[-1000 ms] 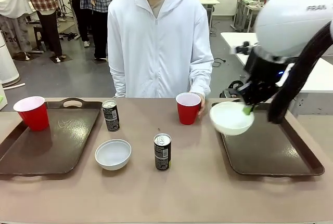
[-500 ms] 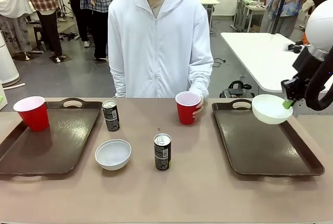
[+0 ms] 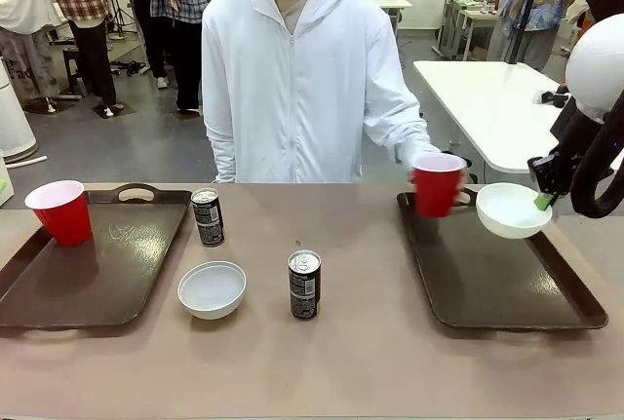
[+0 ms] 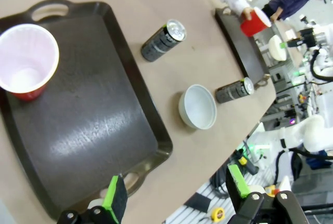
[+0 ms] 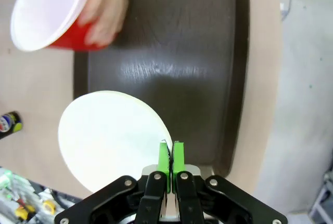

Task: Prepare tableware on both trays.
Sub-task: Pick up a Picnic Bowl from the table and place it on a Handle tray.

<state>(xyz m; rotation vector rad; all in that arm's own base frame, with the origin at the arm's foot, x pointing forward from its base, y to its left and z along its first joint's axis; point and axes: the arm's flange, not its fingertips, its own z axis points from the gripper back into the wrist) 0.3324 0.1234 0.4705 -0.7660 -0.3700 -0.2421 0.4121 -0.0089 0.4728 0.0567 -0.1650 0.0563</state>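
My right gripper (image 3: 543, 201) is shut on the rim of a white bowl (image 3: 512, 210), holding it above the far right part of the right tray (image 3: 497, 288). In the right wrist view its pads (image 5: 165, 157) pinch the bowl (image 5: 112, 135) over the tray (image 5: 203, 73). The person's hand holds a red cup (image 3: 436, 184) over that tray's far left corner. Another red cup (image 3: 60, 211) stands on the left tray (image 3: 97, 269). On the table between the trays are a second bowl (image 3: 212, 288) and two black cans (image 3: 207, 216) (image 3: 304, 285). My left gripper (image 4: 177, 198) hangs open above the left tray's (image 4: 88, 120) handle end.
The person stands at the table's far side, behind the middle. The right tray's near half is bare. Other people and white tables are in the background.
The person picked the red cup up off the table and carried it right, over the right tray. My right gripper carried the bowl from the tray's left edge to its far right.
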